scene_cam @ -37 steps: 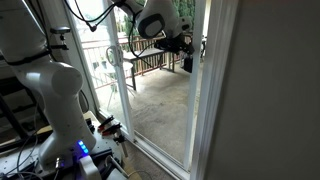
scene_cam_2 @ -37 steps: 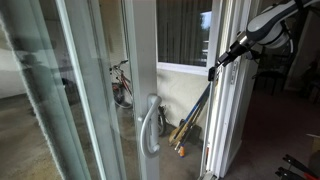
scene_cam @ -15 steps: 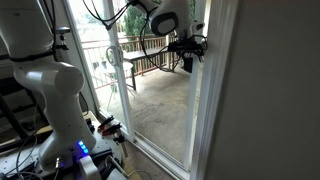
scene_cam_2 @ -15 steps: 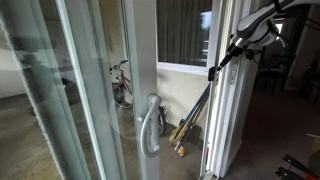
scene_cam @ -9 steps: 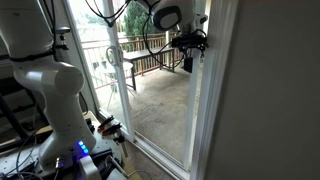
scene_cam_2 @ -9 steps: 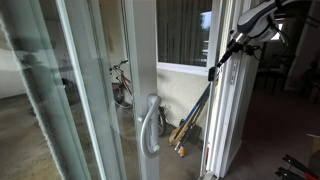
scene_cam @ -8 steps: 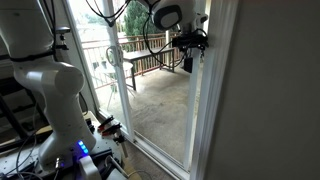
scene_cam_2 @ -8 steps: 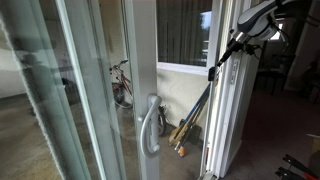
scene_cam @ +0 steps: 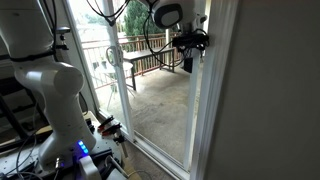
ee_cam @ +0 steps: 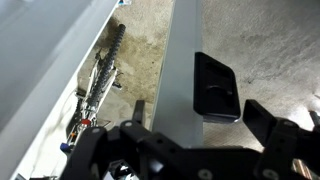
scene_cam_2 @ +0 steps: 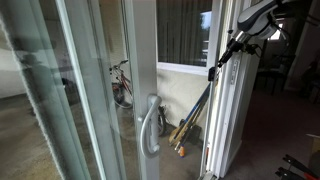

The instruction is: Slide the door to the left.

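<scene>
The door is a tall glass pane in a thin white frame; its edge stile shows in both exterior views (scene_cam: 199, 95) (scene_cam_2: 222, 110). In the wrist view the stile (ee_cam: 186, 50) runs up the picture and carries a black recessed handle (ee_cam: 215, 86). My gripper (scene_cam: 190, 44) (scene_cam_2: 236, 44) is high up, right at this stile. In the wrist view the gripper (ee_cam: 205, 122) is open, with one finger on each side of the stile, just below the black handle. I cannot tell whether a finger touches the frame.
A wide white post with a grey handle (scene_cam_2: 148, 125) stands in the foreground. A bicycle (scene_cam_2: 120, 80) (ee_cam: 98, 78) and long-handled tools (scene_cam_2: 190, 120) lean outside. The robot base (scene_cam: 55, 95) is indoors, and a white chair (scene_cam: 121, 65) stands on the railed patio.
Over the last 2.5 s the gripper moved sideways up to the door stile. In the last half second nothing has visibly moved; the door stands where it was.
</scene>
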